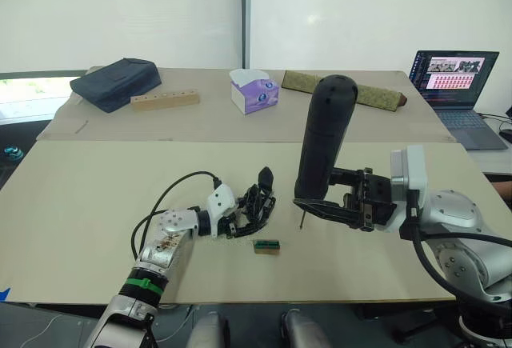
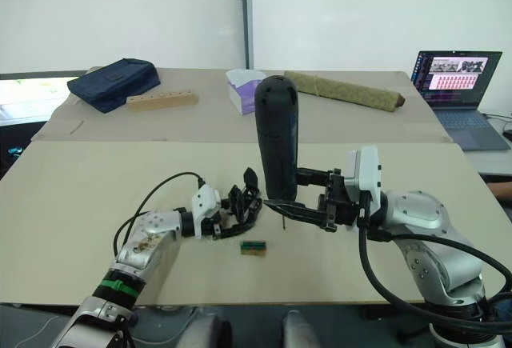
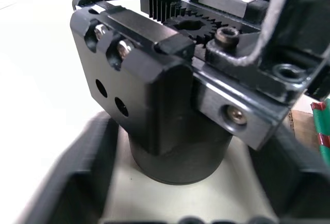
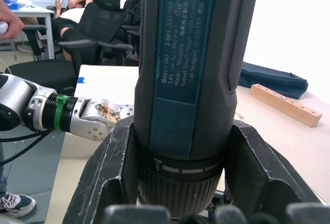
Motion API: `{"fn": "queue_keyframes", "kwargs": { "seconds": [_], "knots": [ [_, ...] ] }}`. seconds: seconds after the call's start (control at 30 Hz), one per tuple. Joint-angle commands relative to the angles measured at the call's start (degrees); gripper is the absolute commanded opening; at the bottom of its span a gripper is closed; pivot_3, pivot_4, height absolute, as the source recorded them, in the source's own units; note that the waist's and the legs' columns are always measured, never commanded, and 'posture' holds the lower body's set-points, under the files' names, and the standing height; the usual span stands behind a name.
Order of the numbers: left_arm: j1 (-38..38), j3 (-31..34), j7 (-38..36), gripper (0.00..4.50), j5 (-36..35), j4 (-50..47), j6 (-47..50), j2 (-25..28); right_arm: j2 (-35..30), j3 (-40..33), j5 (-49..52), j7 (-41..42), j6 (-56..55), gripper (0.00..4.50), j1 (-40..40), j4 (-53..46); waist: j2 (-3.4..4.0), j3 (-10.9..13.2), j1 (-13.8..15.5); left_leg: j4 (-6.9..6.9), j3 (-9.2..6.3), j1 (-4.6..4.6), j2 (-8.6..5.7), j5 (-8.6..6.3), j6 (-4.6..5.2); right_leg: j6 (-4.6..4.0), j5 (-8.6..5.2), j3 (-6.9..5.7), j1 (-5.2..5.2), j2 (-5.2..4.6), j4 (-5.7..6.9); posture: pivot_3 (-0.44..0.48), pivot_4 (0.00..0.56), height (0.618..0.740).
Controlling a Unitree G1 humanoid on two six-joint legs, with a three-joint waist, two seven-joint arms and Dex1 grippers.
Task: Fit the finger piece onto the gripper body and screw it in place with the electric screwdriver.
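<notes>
The electric screwdriver (image 1: 324, 140) stands upright, with my right gripper (image 1: 320, 202) shut on its lower collar (image 4: 180, 183). Its thin bit (image 1: 302, 222) points down and hangs well above the table, to the right of the gripper body. The gripper body (image 1: 250, 212) is a black block showing a gear and a rail (image 3: 196, 26). My left gripper (image 1: 232, 218) is closing on its round base (image 3: 175, 152). A pointed black finger (image 1: 264, 178) rises from the body. A blocky black part (image 3: 139, 64) with two screw heads sits on the rail. I cannot tell whether it is the finger piece.
A small green and brown box (image 1: 266, 245) lies on the table just in front of the gripper body. Along the back stand a dark bag (image 1: 116, 82), a wooden block (image 1: 164, 100), a tissue box (image 1: 254, 92), an olive rolled mat (image 1: 364, 92) and a laptop (image 1: 456, 84).
</notes>
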Motion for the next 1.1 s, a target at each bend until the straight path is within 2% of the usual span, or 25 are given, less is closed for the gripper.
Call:
{"fn": "queue_keyframes", "kwargs": {
  "seconds": [0.03,0.4,0.6,0.77,1.1],
  "knots": [
    [1.58,0.02,-0.2,2.29,0.66,1.69,0.18,1.24,0.07,-2.43,2.74,-0.72,-0.51,1.92,-3.4,-2.26,0.0,0.0,-0.14,0.0,0.0,0.0,0.0,0.0,0.0,0.0,0.0,0.0,0.0,0.0,0.0,0.0,0.15,0.74],
    [0.37,-1.11,-0.95,2.29,0.91,2.12,-1.15,0.68,3.32,-0.07,15.2,-9.08,10.11,1.92,-19.15,-2.25,0.0,0.0,-0.15,-0.02,-0.01,0.0,0.03,0.0,0.0,-0.02,0.0,0.01,-0.02,0.01,0.03,0.0,0.15,0.74],
    [0.24,-1.12,-0.92,2.29,0.87,2.15,-0.79,0.68,5.53,0.62,18.63,-11.7,13.56,1.92,-25.08,-0.39,0.01,0.0,-0.07,-0.02,-0.02,-0.01,0.03,0.0,0.0,-0.03,0.0,0.0,-0.02,0.0,0.04,0.0,0.15,0.74],
    [0.43,-1.39,-0.67,2.29,0.92,1.87,-0.52,0.28,8.54,3.29,14.62,-12.51,13.0,1.92,-29.14,2.61,0.02,-0.01,-0.08,-0.02,-0.01,-0.01,0.04,0.0,0.0,-0.03,0.01,0.0,-0.03,0.0,0.05,0.0,0.15,0.74],
    [0.58,-1.6,-0.79,2.29,0.85,1.32,-0.14,0.26,12.96,8.55,5.57,-11.23,11.9,1.92,-32.15,7.62,0.02,-0.02,0.05,-0.01,-0.01,-0.03,0.02,0.0,0.0,-0.03,0.01,-0.03,-0.04,-0.01,0.05,0.0,0.15,0.74]
  ]
}}
